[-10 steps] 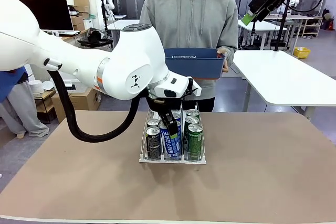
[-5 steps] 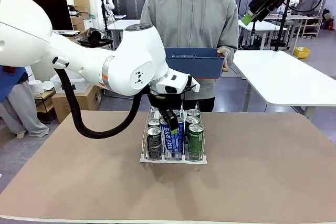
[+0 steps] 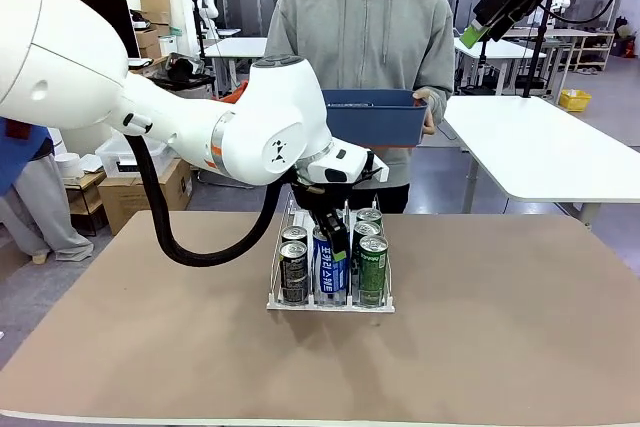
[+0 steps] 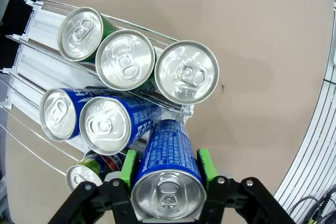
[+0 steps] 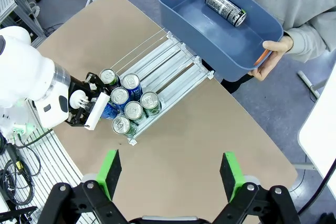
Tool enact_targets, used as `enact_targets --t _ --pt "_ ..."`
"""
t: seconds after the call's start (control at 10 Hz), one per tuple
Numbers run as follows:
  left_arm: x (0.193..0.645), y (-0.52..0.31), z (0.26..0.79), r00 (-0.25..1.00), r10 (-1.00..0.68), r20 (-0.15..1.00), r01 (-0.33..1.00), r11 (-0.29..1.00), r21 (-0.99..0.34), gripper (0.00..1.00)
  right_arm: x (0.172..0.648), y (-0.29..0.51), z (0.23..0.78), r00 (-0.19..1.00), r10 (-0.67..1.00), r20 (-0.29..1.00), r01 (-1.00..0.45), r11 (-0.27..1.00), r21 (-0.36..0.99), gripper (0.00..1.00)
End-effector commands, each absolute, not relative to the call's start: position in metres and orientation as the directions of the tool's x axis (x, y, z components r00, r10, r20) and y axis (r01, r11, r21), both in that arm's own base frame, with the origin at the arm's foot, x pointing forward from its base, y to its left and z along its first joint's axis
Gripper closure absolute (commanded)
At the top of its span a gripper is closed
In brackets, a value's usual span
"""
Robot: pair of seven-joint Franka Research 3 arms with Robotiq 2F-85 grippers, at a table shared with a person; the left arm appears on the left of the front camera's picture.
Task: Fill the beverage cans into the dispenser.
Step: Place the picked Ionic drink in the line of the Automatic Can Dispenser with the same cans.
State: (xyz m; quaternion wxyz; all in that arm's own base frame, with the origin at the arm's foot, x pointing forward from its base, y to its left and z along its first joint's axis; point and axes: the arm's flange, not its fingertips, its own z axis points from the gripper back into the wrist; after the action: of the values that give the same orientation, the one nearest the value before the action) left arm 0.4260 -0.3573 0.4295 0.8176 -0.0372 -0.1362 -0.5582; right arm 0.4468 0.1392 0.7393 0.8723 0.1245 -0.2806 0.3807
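Observation:
My left gripper (image 3: 335, 238) is shut on a blue-and-white can (image 3: 328, 267) at the front end of the dispenser's (image 3: 330, 302) middle lane. In the left wrist view its green pads (image 4: 128, 169) clamp the tilted can (image 4: 168, 182) just below the top. Two more blue cans (image 4: 105, 124) stand behind it, three green cans (image 4: 125, 59) fill the neighbouring lane, and two black cans stand in the other lane. My right gripper (image 5: 170, 177) hangs open high above the table, also seen top right (image 3: 470, 35).
A person at the far side holds a blue bin (image 3: 372, 119) above the table's edge. In the right wrist view the bin (image 5: 247, 51) has one black can (image 5: 224, 8) lying in it. The dispenser's far lane ends (image 5: 181, 59) are bare.
My left arm has swung a little to the right, and the held blue can has shifted slightly with it at the lane's front. The right gripper and the bin have stayed put.

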Motion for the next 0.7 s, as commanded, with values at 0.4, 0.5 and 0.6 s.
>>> enact_targets --t 0.4,0.5,0.6 --pt "0.4429 -0.3637 0.4382 0.290 -0.905 0.312 0.923 0.351 0.160 0.43 0.4453 0.1383 0.7398 0.556 0.597 0.579 -0.735 0.678 0.008 0.00" --pt "0.4423 -0.3643 0.4387 0.289 -0.904 0.314 0.923 0.351 0.159 0.43 0.4453 0.1383 0.7398 0.556 0.597 0.579 -0.735 0.678 0.008 0.00" --pt "0.4427 -0.3642 0.4381 0.291 -0.902 0.319 0.922 0.354 0.158 0.43 0.4453 0.1383 0.7398 0.556 0.597 0.579 -0.735 0.678 0.008 0.00"
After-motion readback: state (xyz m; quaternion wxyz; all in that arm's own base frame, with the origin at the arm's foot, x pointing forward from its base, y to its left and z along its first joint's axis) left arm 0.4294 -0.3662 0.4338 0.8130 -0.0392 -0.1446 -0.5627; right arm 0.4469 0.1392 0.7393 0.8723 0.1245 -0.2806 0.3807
